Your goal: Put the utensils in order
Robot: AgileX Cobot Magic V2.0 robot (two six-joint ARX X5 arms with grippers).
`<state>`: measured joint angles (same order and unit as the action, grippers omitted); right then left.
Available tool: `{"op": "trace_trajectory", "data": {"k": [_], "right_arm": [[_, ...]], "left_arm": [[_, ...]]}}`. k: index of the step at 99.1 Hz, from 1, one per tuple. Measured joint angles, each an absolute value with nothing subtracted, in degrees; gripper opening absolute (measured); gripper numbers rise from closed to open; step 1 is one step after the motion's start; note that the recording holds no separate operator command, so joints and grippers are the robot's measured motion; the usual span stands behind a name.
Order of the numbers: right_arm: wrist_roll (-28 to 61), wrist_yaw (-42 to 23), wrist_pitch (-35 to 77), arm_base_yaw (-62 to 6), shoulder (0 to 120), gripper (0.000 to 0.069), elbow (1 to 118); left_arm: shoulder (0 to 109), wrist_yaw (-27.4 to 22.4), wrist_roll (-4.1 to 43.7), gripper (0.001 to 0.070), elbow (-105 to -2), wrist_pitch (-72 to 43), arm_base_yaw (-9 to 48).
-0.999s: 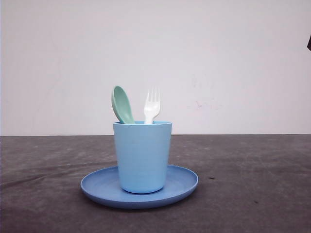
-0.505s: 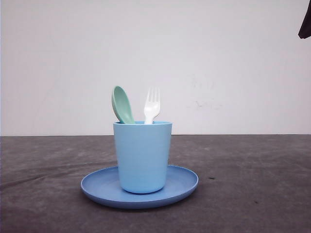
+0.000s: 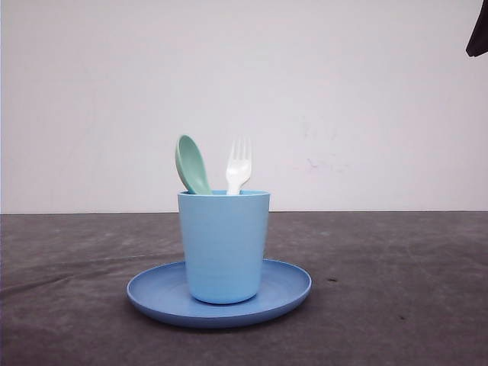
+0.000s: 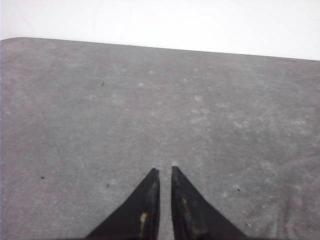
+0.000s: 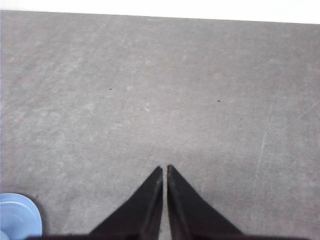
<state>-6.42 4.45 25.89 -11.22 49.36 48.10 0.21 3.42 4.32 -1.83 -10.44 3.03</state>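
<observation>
The mint-green spoon (image 3: 192,165) and the white fork (image 3: 239,165) both stand upright in the light blue cup (image 3: 223,245), bowl and tines up, the spoon leaning toward the cup's left rim and the fork just beside it to the right, apart from it. The cup sits on the round blue plate (image 3: 285,288), which lies near the middle of the grey worktop (image 3: 396,290), closer to its front edge than to the far one.

Over the last second nothing on the worktop has shifted: cup, plate and both utensils sit exactly as they did. The one change is at the top right corner of the front view, where a dark piece of the right arm (image 3: 479,34) has come further into sight, well above and away from the cup.

In the left wrist view, the left claw (image 4: 163,172) is clenched, its two dark tips nearly touching with only a thin slit between them, holding nothing over bare worktop. In the right wrist view, the right claw (image 5: 164,169) is likewise closed and empty, and a sliver of the plate's rim (image 5: 20,215) shows off to one side.

Judged from this, the sorting looks done: both utensils are gathered in the cup, and the arm's shift reads as a retreat rather than a fresh reach.
</observation>
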Motion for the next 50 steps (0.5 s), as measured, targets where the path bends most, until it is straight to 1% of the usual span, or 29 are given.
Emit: {"op": "trace_trajectory", "data": {"k": [33,42,50], "right_arm": [[-6.4,4.4,25.1,-11.2,49.4,0.0015,48.1],[-5.2,0.9,21.9,-10.2,47.2,0.0015,45.8],[-4.5,0.5,20.3,-8.6,42.7,0.0014,41.3]], "left_arm": [[0.2,3.4,4.3,0.0014,-1.8,-10.5,3.0],[0.2,3.3,4.3,0.0014,-1.8,-10.5,3.0],[0.2,3.3,4.3,0.0014,-1.8,-10.5,3.0]]}}
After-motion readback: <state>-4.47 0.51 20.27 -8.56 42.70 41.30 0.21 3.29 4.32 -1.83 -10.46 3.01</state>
